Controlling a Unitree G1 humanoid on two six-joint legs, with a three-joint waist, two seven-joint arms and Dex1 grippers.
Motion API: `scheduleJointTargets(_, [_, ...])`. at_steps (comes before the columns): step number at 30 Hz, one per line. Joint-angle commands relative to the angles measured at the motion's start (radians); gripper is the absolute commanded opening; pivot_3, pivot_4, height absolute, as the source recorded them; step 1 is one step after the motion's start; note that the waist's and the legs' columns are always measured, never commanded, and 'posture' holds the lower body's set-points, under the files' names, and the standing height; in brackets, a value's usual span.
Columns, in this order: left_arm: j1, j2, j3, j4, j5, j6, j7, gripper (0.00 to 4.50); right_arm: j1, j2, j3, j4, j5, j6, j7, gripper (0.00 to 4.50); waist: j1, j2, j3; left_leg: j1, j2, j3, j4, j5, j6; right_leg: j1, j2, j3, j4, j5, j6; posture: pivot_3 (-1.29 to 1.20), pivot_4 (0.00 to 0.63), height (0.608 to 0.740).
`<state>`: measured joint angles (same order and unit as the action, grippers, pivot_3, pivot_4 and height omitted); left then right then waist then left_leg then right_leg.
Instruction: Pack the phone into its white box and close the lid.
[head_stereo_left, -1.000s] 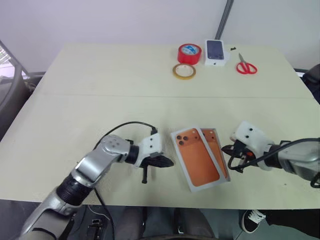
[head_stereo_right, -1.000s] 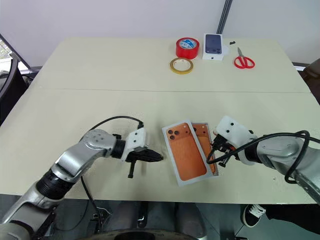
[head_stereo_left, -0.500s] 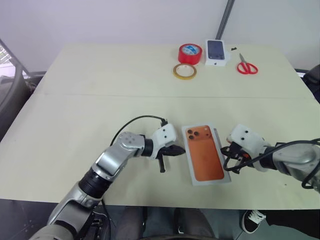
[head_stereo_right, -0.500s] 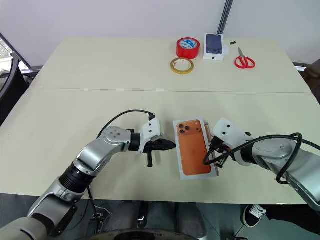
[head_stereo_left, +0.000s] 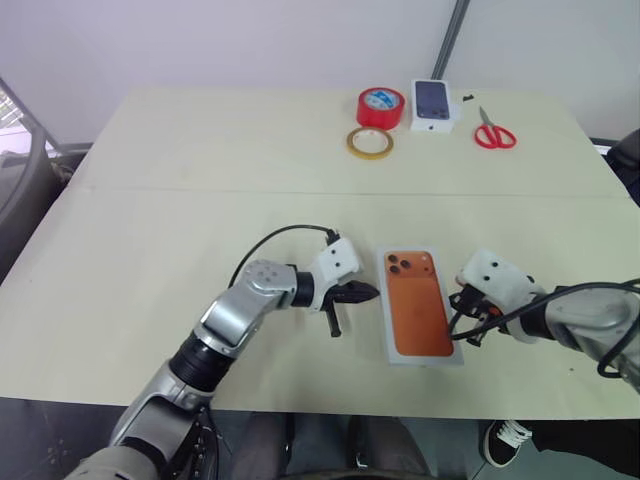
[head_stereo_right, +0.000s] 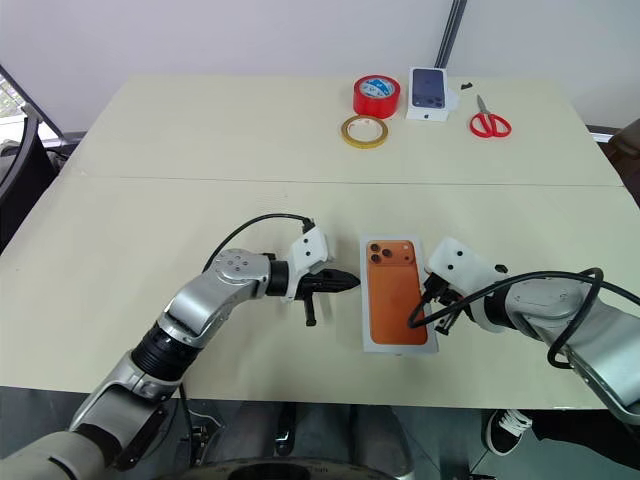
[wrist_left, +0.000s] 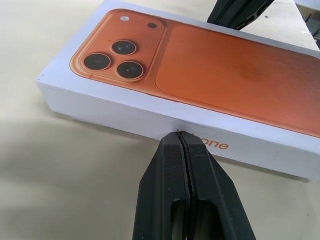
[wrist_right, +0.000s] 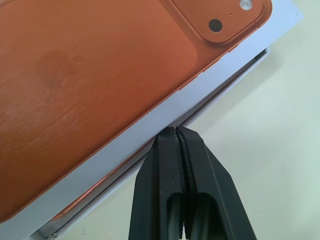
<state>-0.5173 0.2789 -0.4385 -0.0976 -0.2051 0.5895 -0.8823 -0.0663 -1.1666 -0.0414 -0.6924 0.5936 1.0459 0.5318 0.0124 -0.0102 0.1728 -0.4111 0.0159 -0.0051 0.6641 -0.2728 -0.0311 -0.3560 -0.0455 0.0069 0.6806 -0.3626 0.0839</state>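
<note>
Near edge: the lid (head_stereo_left: 420, 316) is set over the white box (wrist_right: 239, 75) on the worktop (head_stereo_left: 200, 190).
Flanks: left claw (head_stereo_left: 372, 292) left, right claw (head_stereo_left: 458, 331) right.
Far edge: tape rolls (head_stereo_left: 378, 107), small box (head_stereo_left: 432, 103), scissors (head_stereo_left: 493, 131).

Lid (head_stereo_left: 417, 316) lies face up near the table's (head_stereo_left: 200, 190) near edge, left gripper (head_stereo_left: 368, 293) just left of it, right gripper (head_stereo_left: 456, 327) at its right side.

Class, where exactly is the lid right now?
In the left eye view the lid lies on the near table edge, over the white box, between the shut left end effector and right end effector.
</note>
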Motion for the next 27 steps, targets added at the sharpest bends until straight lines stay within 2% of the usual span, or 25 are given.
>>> scheduleJointTargets(1, [-0.030,-0.027,-0.011,-0.014,-0.002,-0.016,-0.002,0.00,0.004,0.005,-0.032,-0.028,-0.015,-0.006,0.019,0.05,0.000,0.000,0.000,0.000,0.000,0.000,0.000,0.000,0.000,0.000,0.000,0.000,0.000,0.000,0.000,0.00,0.150,0.740])
scheduleJointTargets(27, [-0.025,-0.024,-0.032,-0.010,0.022,-0.012,-0.019,0.00,0.025,0.051,-0.046,0.012,-0.113,-0.005,0.056,0.05,0.000,0.000,0.000,0.000,0.000,0.000,0.000,0.000,0.000,0.000,0.000,0.000,0.000,0.000,0.000,0.00,0.150,0.740])
